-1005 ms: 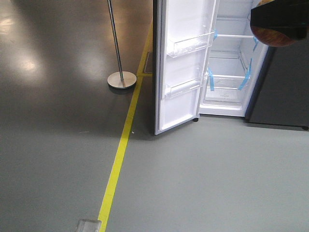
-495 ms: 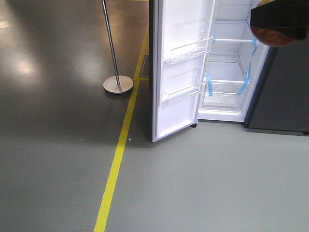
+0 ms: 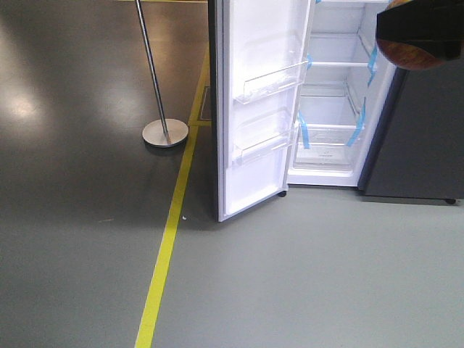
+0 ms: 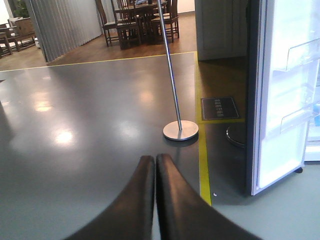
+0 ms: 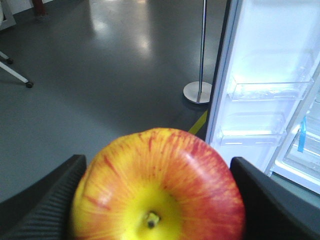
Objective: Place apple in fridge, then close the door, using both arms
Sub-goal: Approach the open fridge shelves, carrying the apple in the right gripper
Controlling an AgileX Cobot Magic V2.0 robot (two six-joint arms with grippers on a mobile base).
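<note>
My right gripper (image 5: 157, 200) is shut on the apple (image 5: 160, 185), red with a yellow stem end, and holds it in the air. In the front view the apple (image 3: 413, 56) shows at the top right under the black gripper body. The fridge (image 3: 333, 94) stands ahead, white inside with clear shelves and blue tape strips. Its door (image 3: 257, 109) stands wide open, white inner side with clear bins facing me; it also shows in the left wrist view (image 4: 282, 95) and the right wrist view (image 5: 265, 85). My left gripper (image 4: 154, 162) is shut and empty above the floor, left of the door.
A metal pole on a round base (image 3: 164, 133) stands left of the door. A yellow floor line (image 3: 168, 239) runs toward the fridge's left side. A dark grey cabinet side (image 3: 420, 138) stands right of the fridge opening. Tables and chairs (image 4: 140, 20) are far back.
The view has shifted: fridge, door and pole have slid left and slightly down in the front view. The apple stays held in my right gripper.
</note>
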